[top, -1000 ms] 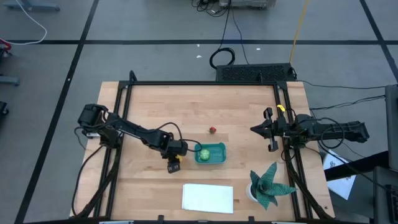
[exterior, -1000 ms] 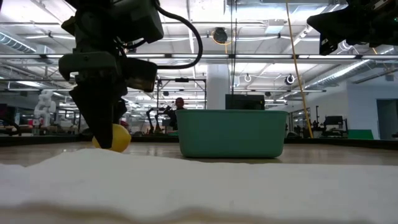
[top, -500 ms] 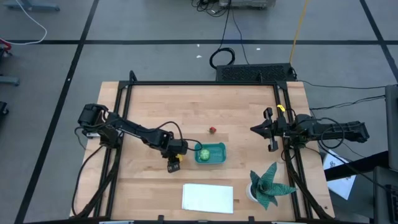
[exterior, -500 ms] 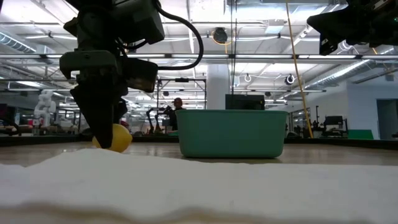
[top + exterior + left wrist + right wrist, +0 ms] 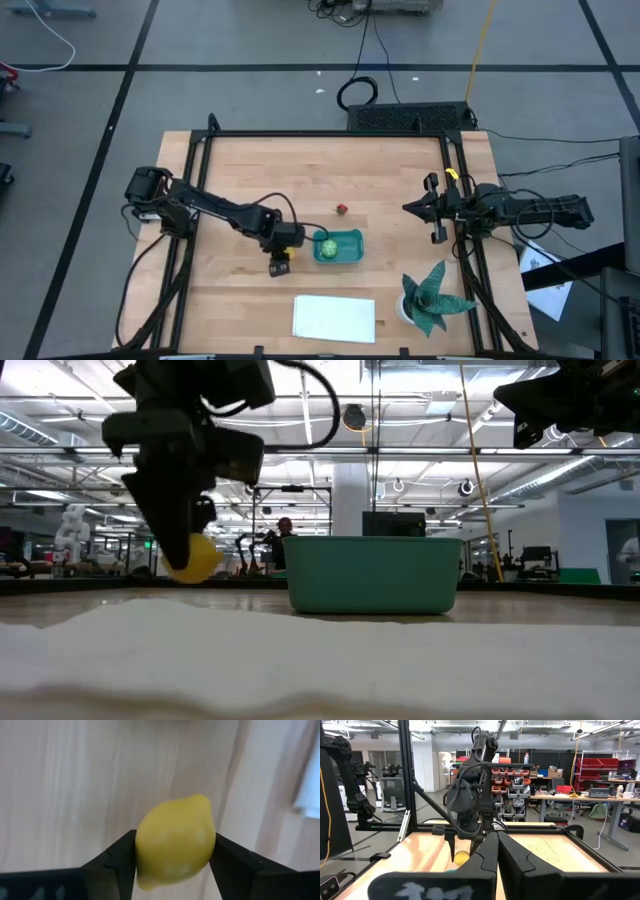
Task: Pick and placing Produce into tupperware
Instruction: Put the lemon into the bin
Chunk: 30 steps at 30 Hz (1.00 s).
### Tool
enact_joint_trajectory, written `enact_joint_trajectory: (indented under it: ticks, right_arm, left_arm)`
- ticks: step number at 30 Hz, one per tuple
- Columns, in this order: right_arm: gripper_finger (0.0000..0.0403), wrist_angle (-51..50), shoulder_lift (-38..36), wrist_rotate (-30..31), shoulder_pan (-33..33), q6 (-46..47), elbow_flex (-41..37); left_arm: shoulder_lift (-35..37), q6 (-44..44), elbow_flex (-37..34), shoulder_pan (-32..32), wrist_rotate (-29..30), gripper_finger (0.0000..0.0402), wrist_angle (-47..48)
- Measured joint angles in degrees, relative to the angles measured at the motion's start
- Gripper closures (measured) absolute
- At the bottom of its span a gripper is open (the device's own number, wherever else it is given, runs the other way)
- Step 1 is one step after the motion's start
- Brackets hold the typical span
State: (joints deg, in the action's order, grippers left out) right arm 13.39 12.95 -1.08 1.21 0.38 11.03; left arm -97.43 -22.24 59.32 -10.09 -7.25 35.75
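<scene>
lemon [image 5: 174, 840] clamped in left end effector [image 5: 281, 262], raised beside tupperware [image 5: 339, 246].

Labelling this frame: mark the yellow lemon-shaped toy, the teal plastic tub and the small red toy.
Yellow lemon-shaped toy [image 5: 175, 840]: left wrist view, middle of its rind.
Teal plastic tub [image 5: 372, 575]: low view, near wall.
Small red toy [image 5: 342, 209]: high view, its top.

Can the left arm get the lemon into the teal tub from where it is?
Probably yes. The left gripper is shut on the lemon, lifted off the table, right beside the tub. The tub is open-topped, holds only the green piece, and nothing stands between.
</scene>
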Motion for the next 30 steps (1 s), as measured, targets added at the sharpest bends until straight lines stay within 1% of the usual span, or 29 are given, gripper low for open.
enact_joint_trajectory:
  ticks: [5,10,15,23,27,30]
  right_arm:
    - [0.0403,0.02,0.0,0.0,0.0,0.0,0.0]
    - [0.0403,0.01,0.0,0.01,0.0,0.0,0.0]
    - [0.0403,0.02,-0.02,0.01,0.0,0.0,0.0]
    - [0.0403,0.04,-0.01,0.0,0.0,0.0,0.0]
    - [0.0403,0.02,-0.02,0.0,0.0,0.0,0.0]
    - [0.0403,0.02,-0.01,0.0,0.0,0.0,0.0]
  left_arm:
    - [0.0,2.14,4.3,0.07,1.65,0.0189,4.39]
    - [0.0,4.01,8.4,0.69,1.74,0.0188,9.12]
    - [0.04,6.44,13.06,1.82,1.79,0.0187,15.85]
    - [0.07,10.55,20.01,5.53,3.24,0.0186,23.98]
    - [0.13,13.02,22.93,7.74,3.21,0.0186,26.1]
    - [1.91,14.32,23.7,9.33,3.2,0.0186,26.75]
